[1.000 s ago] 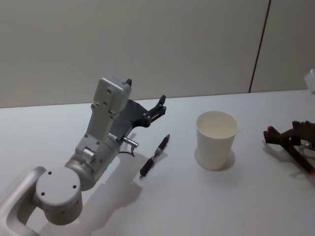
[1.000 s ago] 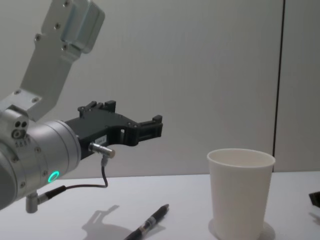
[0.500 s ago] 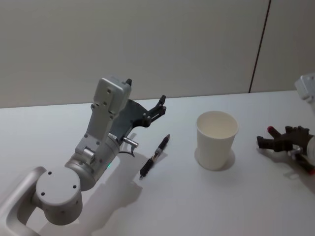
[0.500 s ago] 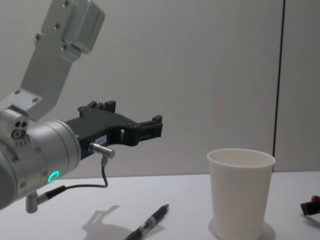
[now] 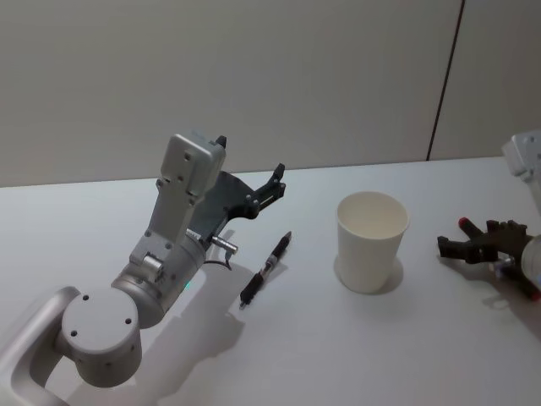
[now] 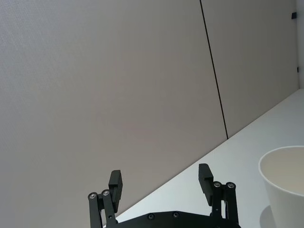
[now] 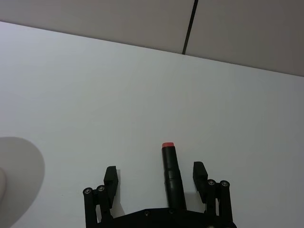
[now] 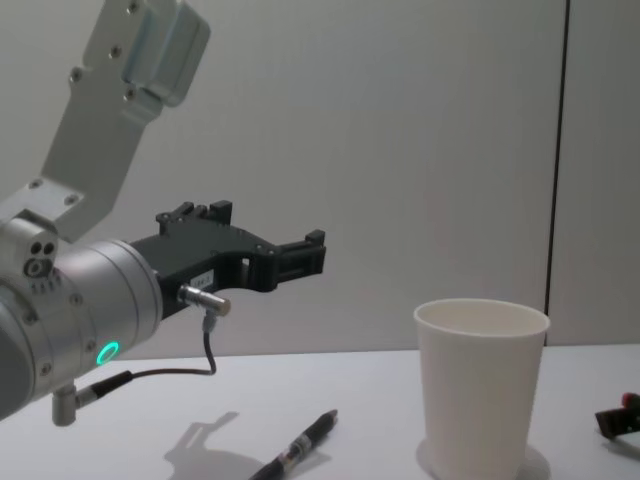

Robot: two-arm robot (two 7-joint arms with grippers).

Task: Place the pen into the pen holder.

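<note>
So, looks like pre-grasp: right gripper (image 7: 155, 170), at the head view's right edge, straddles the red-tipped pen (image 7: 169, 164), jaws spread. Next: pinch, lift, tip into paper cup (image 5: 372, 245). Left gripper (image 6: 160, 174) hovers left of centre, jaws spread.

No legible text, brand or number anywhere, cup (image 5: 373, 241) plain white, pen (image 5: 265, 270) at its 9 o'clock with unreadable band, pale sticker on left claw (image 8: 312, 253) too small to read
</note>
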